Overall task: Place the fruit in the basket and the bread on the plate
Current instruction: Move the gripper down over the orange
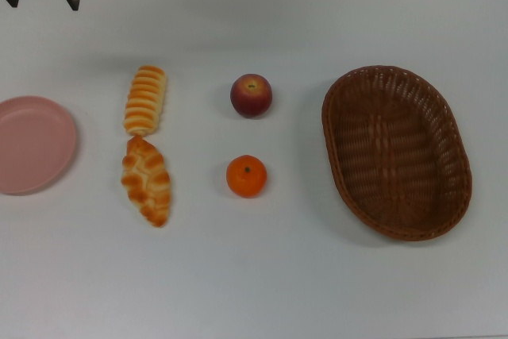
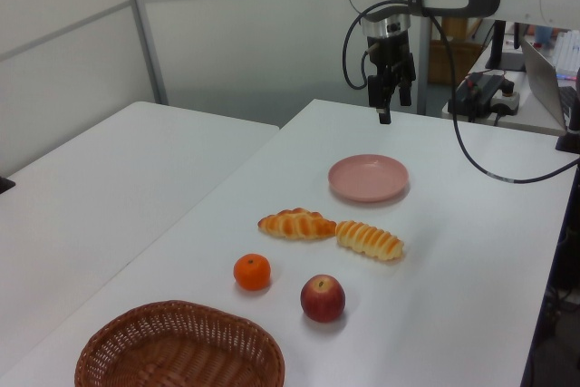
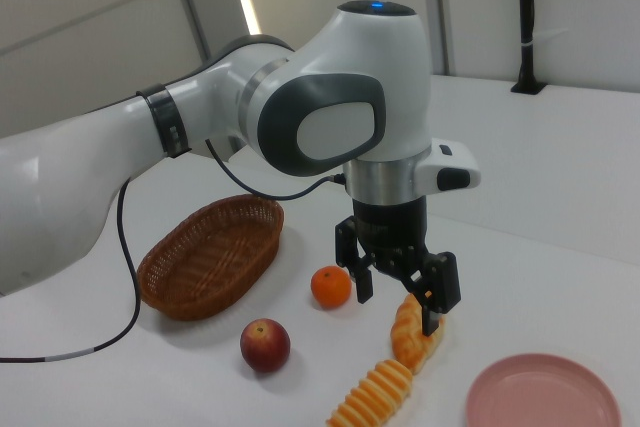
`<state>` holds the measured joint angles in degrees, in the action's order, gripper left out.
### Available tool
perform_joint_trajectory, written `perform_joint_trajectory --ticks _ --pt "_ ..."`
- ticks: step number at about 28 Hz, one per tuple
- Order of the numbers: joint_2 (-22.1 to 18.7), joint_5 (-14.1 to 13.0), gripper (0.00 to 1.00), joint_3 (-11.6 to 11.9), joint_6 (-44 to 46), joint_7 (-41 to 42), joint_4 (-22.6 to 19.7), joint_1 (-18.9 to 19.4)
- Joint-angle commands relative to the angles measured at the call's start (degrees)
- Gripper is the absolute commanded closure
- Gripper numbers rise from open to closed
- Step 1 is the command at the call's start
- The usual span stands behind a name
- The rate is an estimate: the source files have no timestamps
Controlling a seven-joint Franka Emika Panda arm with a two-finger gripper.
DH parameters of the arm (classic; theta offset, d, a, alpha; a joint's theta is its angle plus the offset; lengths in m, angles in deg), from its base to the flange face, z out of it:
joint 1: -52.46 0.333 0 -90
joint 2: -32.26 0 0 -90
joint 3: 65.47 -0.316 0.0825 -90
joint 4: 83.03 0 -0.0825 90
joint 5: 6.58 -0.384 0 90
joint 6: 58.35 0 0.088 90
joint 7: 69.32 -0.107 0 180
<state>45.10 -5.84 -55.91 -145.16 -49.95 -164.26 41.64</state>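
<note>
With its fingers spread apart and holding nothing, the gripper (image 3: 398, 299) hangs above the table (image 1: 262, 275), where apple (image 1: 251, 95), mandarin (image 1: 246, 176), both rolls, pink plate (image 1: 32, 144) and wicker basket (image 1: 397, 152) lie separately.

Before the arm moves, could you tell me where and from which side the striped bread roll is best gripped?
Probably across the middle of the striped roll, coming straight down from above. It lies flat with its long axis running up-down in the top view, so the open tool can close across its short width. Its lower end nearly touches the braided roll, so avoid that end; both long sides are free.
</note>
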Motion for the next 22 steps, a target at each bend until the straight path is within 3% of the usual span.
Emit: perform_joint_trajectory --ticks 1,11,22 --pt "0.3 -5.1 0.00 -0.8 -5.9 0.4 -0.4 3.7" --pt "5.7 -5.6 0.00 -0.9 -13.4 -0.4 -1.0 16.9" --pt "15.0 -4.7 0.00 -0.8 -30.0 -6.9 -1.2 26.6"
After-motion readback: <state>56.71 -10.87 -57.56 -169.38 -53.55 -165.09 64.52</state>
